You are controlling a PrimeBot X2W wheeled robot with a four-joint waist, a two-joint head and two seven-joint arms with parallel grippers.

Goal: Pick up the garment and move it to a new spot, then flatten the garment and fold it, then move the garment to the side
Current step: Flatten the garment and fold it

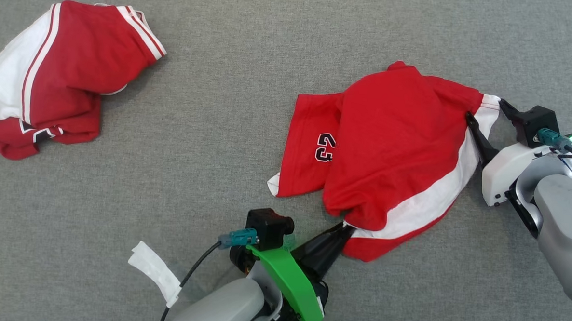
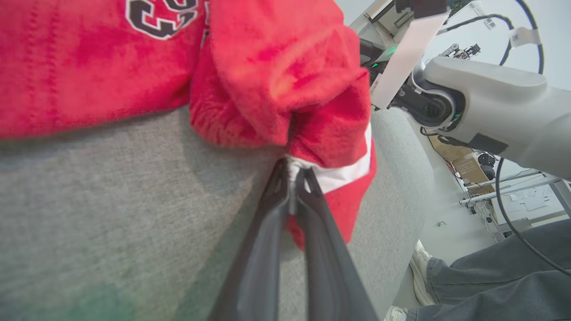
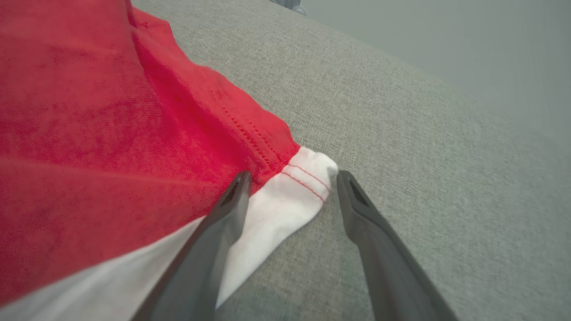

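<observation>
Red-and-white jersey garment (image 1: 392, 150) with a dark numeral printed on it lies crumpled on the grey woven surface (image 1: 251, 82), spanning the gap between the two claws. The left claw (image 1: 345, 229) is clenched on a fold at the garment's near hem, where a white band meets red cloth. In the left wrist view its two dark fingers (image 2: 267, 223) press together on that fold, and the bulk of the cloth bunches just beyond the tips. The right claw (image 1: 485, 109) is released, its fingers spread to either side of the garment's white corner: one finger crosses the cloth, the other is over bare surface just beside the corner. Well apart from the left claw, far out to its left, sits a second crumpled red-and-white garment (image 1: 63, 73). A white strip of tape (image 1: 155, 270) lies near the left arm.
</observation>
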